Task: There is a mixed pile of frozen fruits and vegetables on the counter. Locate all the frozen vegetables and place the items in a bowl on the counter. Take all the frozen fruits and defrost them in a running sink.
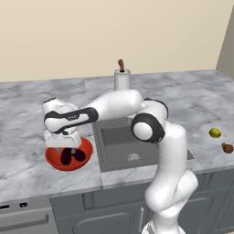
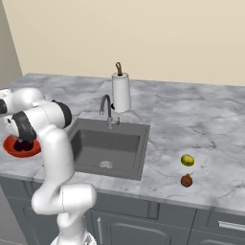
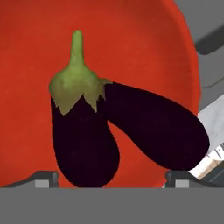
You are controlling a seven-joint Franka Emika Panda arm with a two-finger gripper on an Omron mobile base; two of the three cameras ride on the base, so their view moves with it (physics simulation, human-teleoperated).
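Directly under the claw (image 1: 65, 147), filling the hand camera: two dark purple eggplants (image 3: 131, 131), touching, one with its green cap and stem pointing away from the fingertips (image 3: 46, 178). Both lying loose inside the red bowl (image 1: 55, 160), neither one pinched. Claw released, fingers spread wide to either side of the eggplants, poised low over the bowl's middle.

Largest next: grey-white marbled counter (image 1: 27, 137), spreading all around the claw and carrying the bowl. Dark grey sink (image 1: 121, 144), recessed just to the right of the claw and bowl, round drain at its floor. Curved chrome faucet (image 2: 106, 106) at the sink's far rim, beyond and to the right of the claw. White paper towel roll (image 2: 120, 92) on a brown-topped holder, farther back still, just behind the faucet.

Smallest: yellow-green lime (image 1: 215, 133) and brown pear (image 1: 227, 147), near each other on the counter, well apart from the claw, across the sink on its far right side.
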